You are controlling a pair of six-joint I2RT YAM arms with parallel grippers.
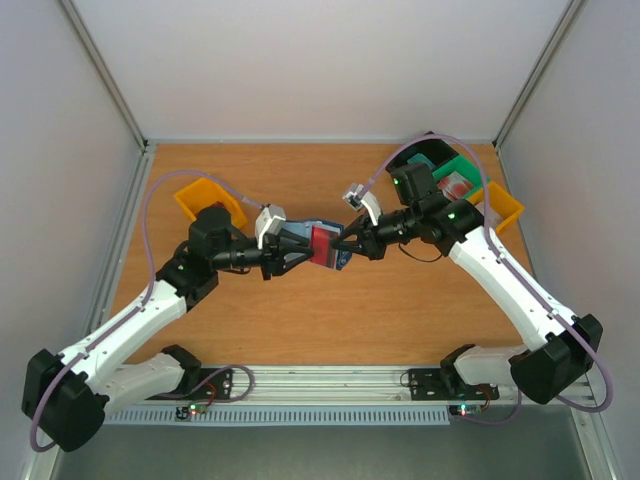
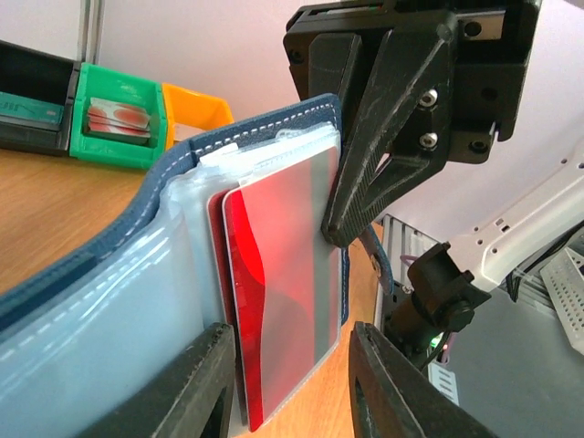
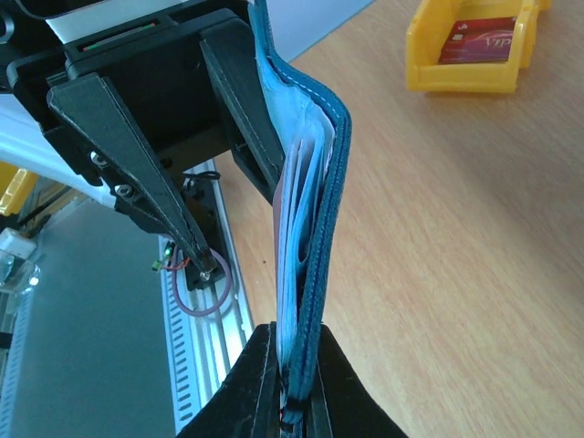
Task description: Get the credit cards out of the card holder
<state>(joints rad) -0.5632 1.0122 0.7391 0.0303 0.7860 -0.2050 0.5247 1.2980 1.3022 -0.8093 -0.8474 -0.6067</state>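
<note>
Sitting at the left of the brown wooden table (image 1: 300, 320) is a yellow plastic bin (image 1: 197, 190). Beside it, the left gripper (image 1: 304, 252) has its jaws apart, straddling the sleeve end of the small navy-blue folding card holder (image 2: 274, 128) without visibly pressing it. The holder stands on edge over the middle of the table, between both arms. It does not touch the wood. Thin red plastic credit cards (image 2: 283, 265) sit tucked in its pale see-through pockets. The right gripper (image 3: 292, 347) is clamped on the holder's stitched navy edge. Behind that arm, at the far right, stand a black plastic bin (image 1: 430, 152), a green plastic bin (image 1: 468, 168) and another yellow bin (image 1: 506, 207).
</note>
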